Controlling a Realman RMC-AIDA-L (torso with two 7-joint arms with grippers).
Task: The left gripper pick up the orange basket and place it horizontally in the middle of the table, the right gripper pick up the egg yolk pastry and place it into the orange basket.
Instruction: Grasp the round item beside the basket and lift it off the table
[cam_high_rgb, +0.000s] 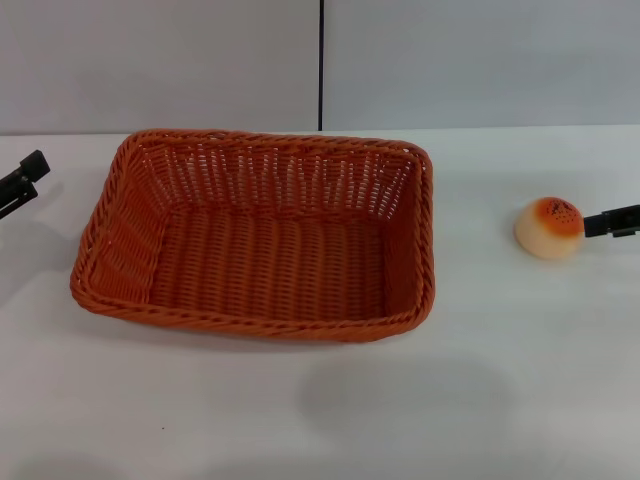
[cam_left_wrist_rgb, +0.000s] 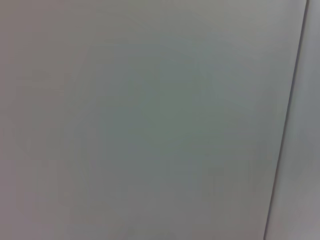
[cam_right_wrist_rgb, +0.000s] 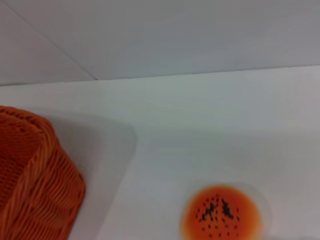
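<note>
The orange basket (cam_high_rgb: 256, 232) lies lengthwise and empty in the middle of the white table (cam_high_rgb: 330, 410); one of its corners (cam_right_wrist_rgb: 35, 185) also shows in the right wrist view. To its right, well apart from it, the egg yolk pastry (cam_high_rgb: 548, 227) rests on the table, sesame-dotted top up (cam_right_wrist_rgb: 221, 215). My right gripper (cam_high_rgb: 610, 222) reaches in from the right edge, its black tip at the pastry's right side. My left gripper (cam_high_rgb: 22, 182) hangs at the far left, away from the basket, open and holding nothing.
A grey wall with a dark vertical seam (cam_high_rgb: 321, 65) runs behind the table. The left wrist view holds only a plain grey surface with a seam line (cam_left_wrist_rgb: 287, 125). Bare tabletop lies in front of the basket and between basket and pastry.
</note>
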